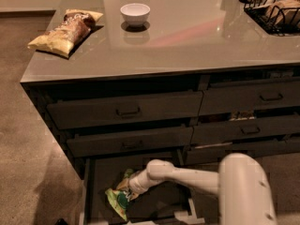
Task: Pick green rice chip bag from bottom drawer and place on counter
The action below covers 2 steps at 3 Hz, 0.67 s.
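Note:
The green rice chip bag [118, 198] is held in my gripper, lifted inside the open bottom drawer [98, 172], toward its left front. My white arm reaches down into the drawer from the lower right. The gripper [127, 191] is at the bag's upper right edge, right on top of it. The counter [187, 36] is the glossy grey-beige top above the drawer stack.
A yellow-brown chip bag [65, 25] lies at the counter's left edge. A white bowl [135, 13] stands at the back middle. A black wire basket [274, 8] sits at the back right. Closed handled drawers [126, 110] are above the open one.

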Each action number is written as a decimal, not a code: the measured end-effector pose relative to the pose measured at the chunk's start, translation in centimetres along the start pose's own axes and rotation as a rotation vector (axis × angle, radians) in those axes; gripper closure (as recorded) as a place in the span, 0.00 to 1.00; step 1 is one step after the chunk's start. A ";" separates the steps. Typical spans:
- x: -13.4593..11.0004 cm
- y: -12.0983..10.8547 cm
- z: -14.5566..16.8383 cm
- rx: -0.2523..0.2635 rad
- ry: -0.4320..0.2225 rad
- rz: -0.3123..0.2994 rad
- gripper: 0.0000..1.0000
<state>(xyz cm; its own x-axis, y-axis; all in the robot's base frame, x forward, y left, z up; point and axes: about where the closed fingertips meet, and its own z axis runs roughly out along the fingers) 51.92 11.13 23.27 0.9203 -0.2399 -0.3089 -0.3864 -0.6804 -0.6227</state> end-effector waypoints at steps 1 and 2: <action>-2.2 -2.7 -4.5 0.181 0.010 -0.084 1.00; -3.7 -2.5 -10.1 0.293 0.068 -0.191 1.00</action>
<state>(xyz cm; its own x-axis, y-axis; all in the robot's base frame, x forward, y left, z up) 50.11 6.65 33.22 0.9757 -0.1801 -0.1246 -0.1991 -0.4926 -0.8472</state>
